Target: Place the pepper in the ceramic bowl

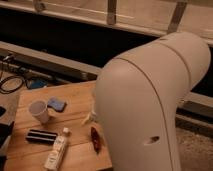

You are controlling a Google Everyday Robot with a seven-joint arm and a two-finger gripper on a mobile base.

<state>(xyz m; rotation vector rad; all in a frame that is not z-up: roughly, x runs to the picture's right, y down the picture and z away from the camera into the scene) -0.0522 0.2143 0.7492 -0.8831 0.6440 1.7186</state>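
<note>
Pepper (95, 139) lies on the tabletop (75, 95) just beside the claw (89, 118), on the side toward the tabletop's near edge. The two are close but look apart. Only a pale tip of the claw shows, poking out from behind the bulky white arm (150, 100). Whether it is spread or pressed together I cannot tell; it does not look to be pinching anything.

Long axis of the pepper runs roughly from the claw toward the near edge, slanted a little toward the arm. My guess is the claw must come down a short way nearer that edge and close across the narrow width, not along the length.

Ceramic bowl is nowhere in sight; it may sit behind the arm, which covers much of the scene.

White cup (39, 111) stands upright well off from the claw, on the far side from the arm, and nothing shows inside it. Between cup and claw lies a blue pad (56, 104). White bottle (56, 148) rests on its side near the pepper, away from the arm, with a black bar (41, 136) beyond it
</note>
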